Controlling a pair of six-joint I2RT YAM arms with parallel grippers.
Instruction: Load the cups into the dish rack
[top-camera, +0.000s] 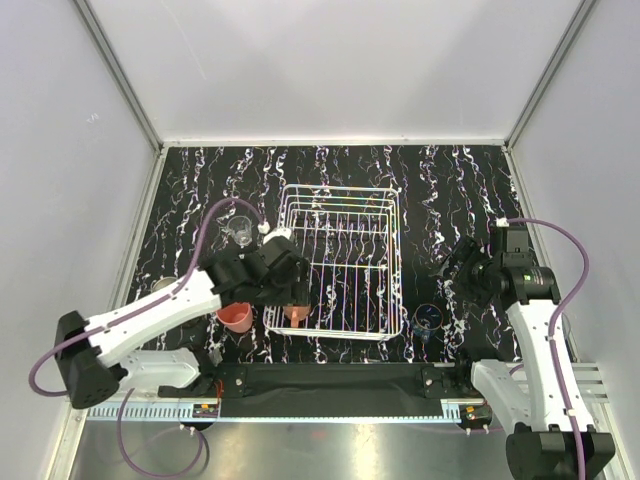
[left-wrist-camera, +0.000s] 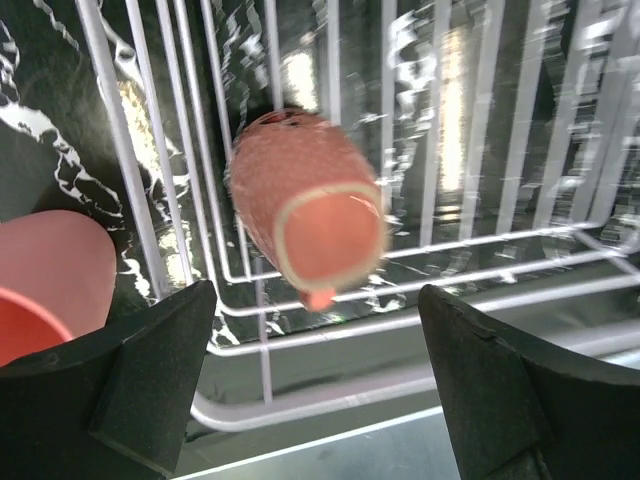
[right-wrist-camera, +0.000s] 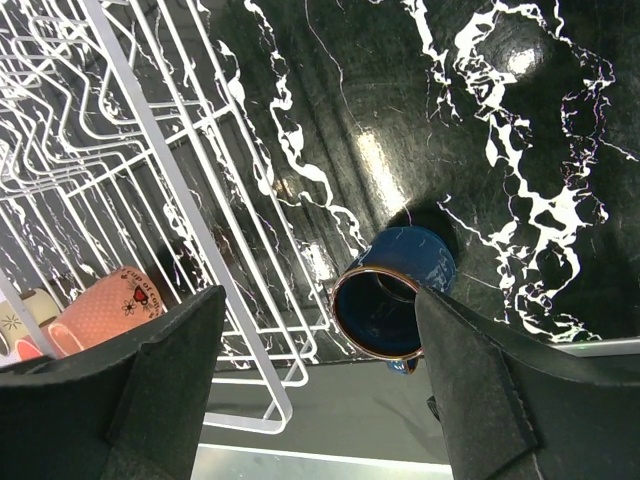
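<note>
Left gripper (left-wrist-camera: 315, 310) spread apart, empty, over orange mug (left-wrist-camera: 310, 215) upside down in dish rack (top-camera: 335, 187), near-left corner. Pink tumbler (left-wrist-camera: 50, 280) on tabletop (top-camera: 450, 180) just outside rack's left edge. Right gripper (right-wrist-camera: 320, 300) spread apart, empty, above dark blue cup (right-wrist-camera: 390, 295) by rack's near-right corner.

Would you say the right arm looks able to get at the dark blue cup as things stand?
Probably yes: the dark blue cup stands upright on the table just outside the dish rack. The right pincer is open and facing it, and nothing lies between them.
</note>
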